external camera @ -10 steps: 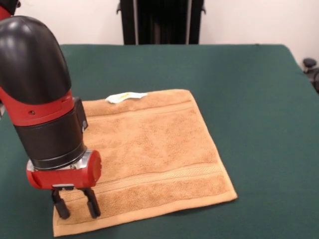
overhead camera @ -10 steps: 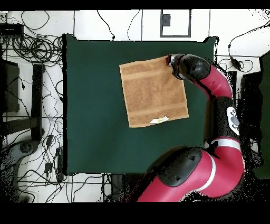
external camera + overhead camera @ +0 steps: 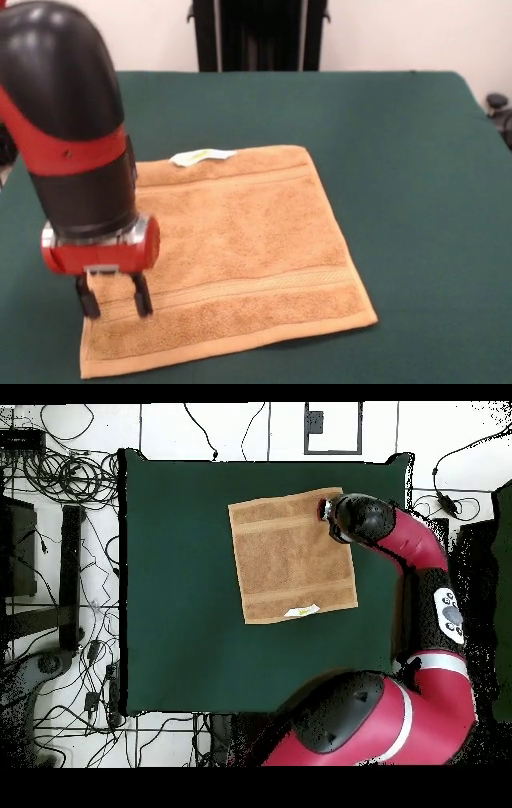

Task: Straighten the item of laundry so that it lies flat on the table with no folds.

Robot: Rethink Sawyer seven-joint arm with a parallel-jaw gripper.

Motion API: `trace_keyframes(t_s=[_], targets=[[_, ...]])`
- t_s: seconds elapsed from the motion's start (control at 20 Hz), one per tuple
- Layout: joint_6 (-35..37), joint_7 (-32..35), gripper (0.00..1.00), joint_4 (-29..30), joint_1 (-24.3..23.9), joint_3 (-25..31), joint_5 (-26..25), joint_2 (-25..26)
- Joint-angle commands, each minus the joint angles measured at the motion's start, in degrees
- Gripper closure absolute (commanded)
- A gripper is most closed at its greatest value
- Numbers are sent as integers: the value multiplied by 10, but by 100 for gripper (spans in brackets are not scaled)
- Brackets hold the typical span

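Observation:
The tan-orange towel (image 3: 240,248) lies spread flat on the dark green table (image 3: 400,160), its border bands showing near both ends. Its white tag (image 3: 202,156) sticks out at the far edge. My gripper (image 3: 114,304) stands over the towel's near left corner, open, with nothing between its fingers (image 3: 142,302). In the overhead view the towel (image 3: 292,556) lies right of the table's (image 3: 180,584) middle, with the tag (image 3: 302,612) at its bottom edge. The arm's end covers the gripper (image 3: 327,510) at the towel's top right corner.
The red and black arm (image 3: 72,144) fills the left of the front view. A black stand (image 3: 256,36) rises behind the table's far edge. Cables (image 3: 60,484) lie on the floor left of the table in the overhead view.
My gripper has moved up and slightly left in the front view, away from the towel's near edge. The towel's near left corner has shifted a little.

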Motion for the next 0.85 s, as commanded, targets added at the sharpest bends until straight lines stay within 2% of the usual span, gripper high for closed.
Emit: trace_keyframes(t_s=[0.05,0.35,0.85], targets=[[-44,78,0,217,37,-50,-54,-135],[-75,92,0,289,14,-42,-52,-183],[-64,77,0,305,7,-31,-43,-187]])
